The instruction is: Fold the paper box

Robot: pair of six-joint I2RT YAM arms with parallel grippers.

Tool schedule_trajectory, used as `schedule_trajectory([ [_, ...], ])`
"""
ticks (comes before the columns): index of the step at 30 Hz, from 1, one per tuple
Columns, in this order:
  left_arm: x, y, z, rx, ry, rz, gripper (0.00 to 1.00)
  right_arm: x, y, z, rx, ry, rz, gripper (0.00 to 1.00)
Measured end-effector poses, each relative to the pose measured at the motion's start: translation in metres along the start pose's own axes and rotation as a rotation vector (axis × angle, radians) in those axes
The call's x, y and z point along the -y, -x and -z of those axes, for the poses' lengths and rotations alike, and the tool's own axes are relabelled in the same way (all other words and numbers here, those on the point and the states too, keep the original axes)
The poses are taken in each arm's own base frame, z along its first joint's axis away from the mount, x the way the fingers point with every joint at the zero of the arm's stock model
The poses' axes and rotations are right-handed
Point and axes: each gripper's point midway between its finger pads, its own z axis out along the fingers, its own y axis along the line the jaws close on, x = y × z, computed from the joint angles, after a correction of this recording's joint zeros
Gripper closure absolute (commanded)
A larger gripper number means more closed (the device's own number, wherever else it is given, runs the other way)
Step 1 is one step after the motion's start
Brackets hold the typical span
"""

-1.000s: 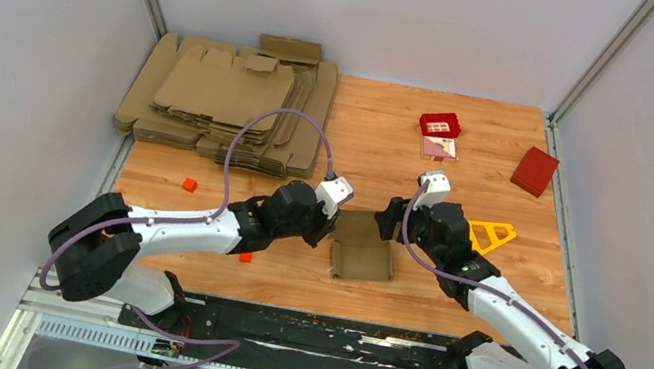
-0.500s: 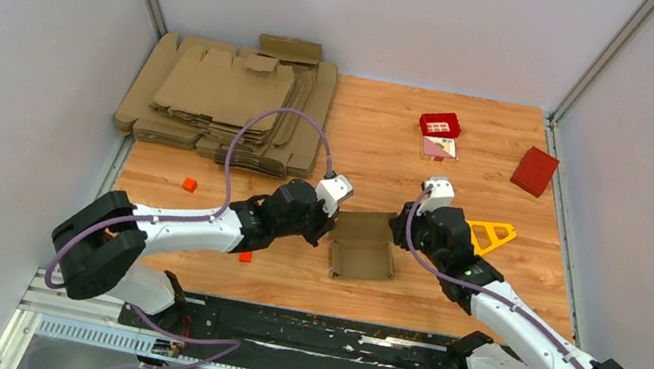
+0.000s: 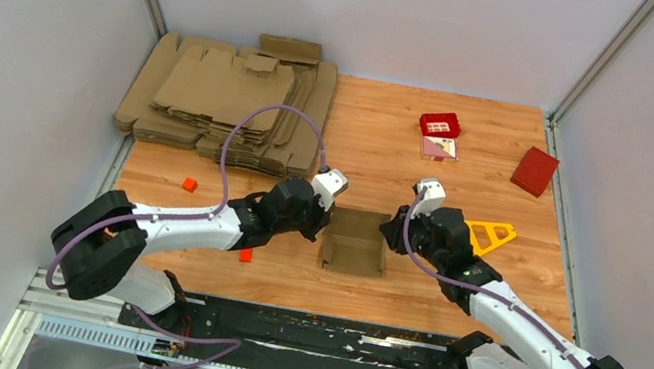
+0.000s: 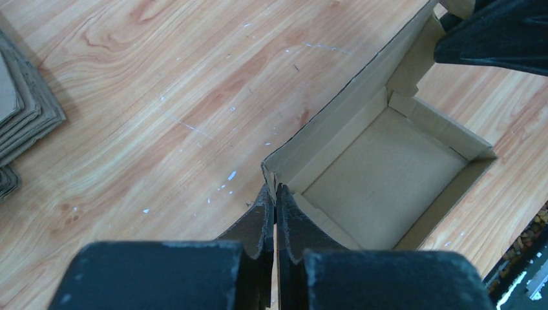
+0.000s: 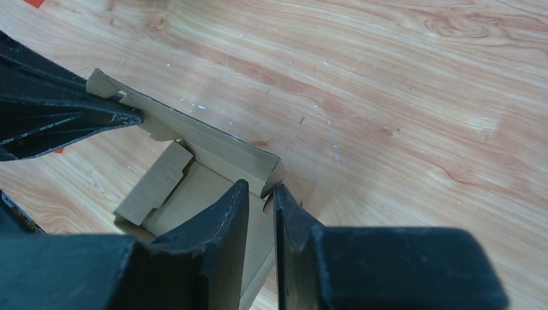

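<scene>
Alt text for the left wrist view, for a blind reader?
The left gripper pinches the near corner wall of an open-topped brown cardboard box on a wood-grain table. The right gripper meets its far corner; stacked flat cardboard blanks show at left.

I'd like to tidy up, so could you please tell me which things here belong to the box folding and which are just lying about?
In the job: paper box, left hand gripping one of its walls, and right hand closing on the same wall.
Lying about: pile of flat blanks, red box, yellow triangle, red tray, small red block.
</scene>
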Motion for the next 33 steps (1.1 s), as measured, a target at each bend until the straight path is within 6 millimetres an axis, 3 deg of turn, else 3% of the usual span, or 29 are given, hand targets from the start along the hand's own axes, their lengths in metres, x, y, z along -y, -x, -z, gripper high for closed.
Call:
schedule_trajectory([
  [12,-0.008,-0.003,0.008,-0.001,0.039,0.05,1.0,-0.008,-0.005,-0.005,-0.02,0.039,0.005,0.88],
  [21,-0.008,0.004,0.014,-0.033,0.08,0.196,1.0,-0.013,-0.005,-0.006,-0.016,0.054,0.024,0.92],
  [26,-0.013,-0.002,0.007,-0.055,0.128,0.289,1.0,-0.016,-0.007,-0.006,-0.018,0.057,0.044,0.94],
  [31,-0.014,-0.002,0.003,-0.041,0.155,0.388,0.9,-0.016,-0.008,-0.006,-0.019,0.049,0.054,0.97],
  [33,-0.013,-0.001,0.001,-0.034,0.158,0.423,0.81,-0.015,-0.007,-0.006,-0.017,0.041,0.055,0.97],
])
